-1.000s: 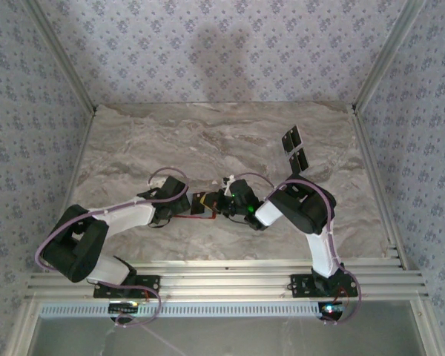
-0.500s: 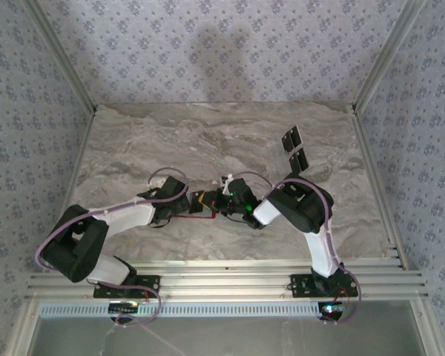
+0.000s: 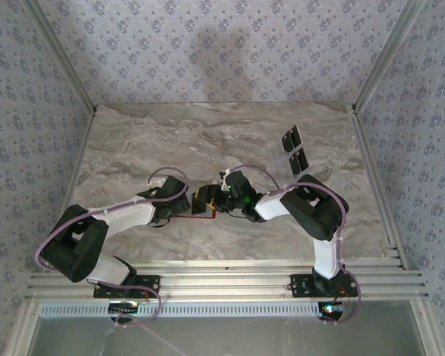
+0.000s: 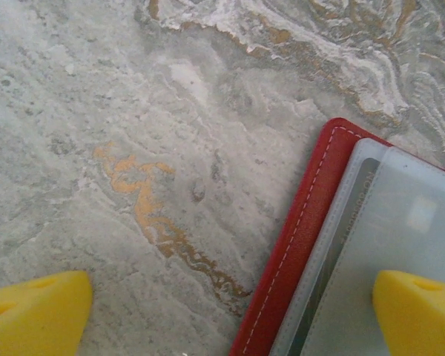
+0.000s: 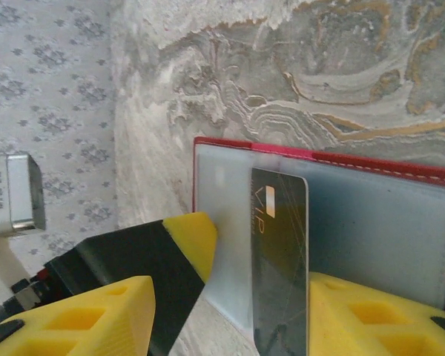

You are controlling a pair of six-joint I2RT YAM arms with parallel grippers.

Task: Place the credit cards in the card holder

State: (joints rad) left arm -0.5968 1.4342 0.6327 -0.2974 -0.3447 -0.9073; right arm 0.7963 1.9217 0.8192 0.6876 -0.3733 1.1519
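Jaws: left gripper wide apart, one pad pinning card holder open mid-table. Right gripper apart, straddling credit card, seemingly part-way in grey pocket. You're likely mid-insertion. Next you need card seated, then two cards far right.

Only one clear read: right wrist cam, black credit card w/ gold "VIP" running along its length, beside a small gold chip square; card sits partly in the card holder. Grey box at left edge has tiny print, too small to read. Left wrist cam: faint lettering on a card thru the pocket, illegible.
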